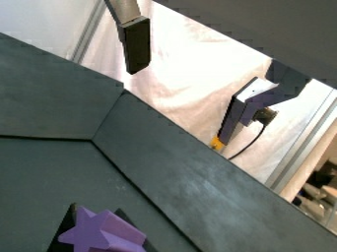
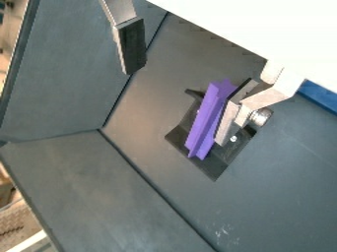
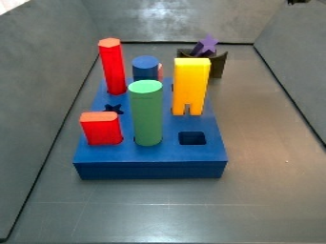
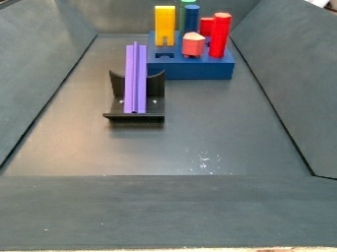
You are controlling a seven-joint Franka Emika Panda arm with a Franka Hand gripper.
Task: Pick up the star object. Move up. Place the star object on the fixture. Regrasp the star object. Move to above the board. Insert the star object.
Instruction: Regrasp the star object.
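The dark bench (image 4: 198, 138) fills both side views, with sloped grey walls around it. On it sits the blue board (image 3: 151, 143), low and centre in a side view, top centre in the other (image 4: 195, 67). Standing in the board: a tall green cylinder (image 3: 145, 112), a yellow block (image 3: 192, 85), a red hexagonal post (image 3: 111, 64), a blue cylinder (image 3: 147, 71) and a short red block (image 3: 101, 128); an empty square hole (image 3: 192, 138) shows near the front right. Next down, the fixture (image 4: 134, 98), dark and L-shaped, sits left of centre in a side view and behind the board in the other (image 3: 216, 61). And there is the star object (image 4: 136, 79), purple and long, leaning against the fixture's back plate; a wrist view shows it right of centre, leaning on the bracket (image 2: 208, 120), another catches just its star end at the lower left (image 1: 99, 231). The gripper (image 2: 129, 44) is up top in both wrist views, away from the star object, holding nothing; a finger (image 1: 136, 46) is visible, and the jaws stand fully open.
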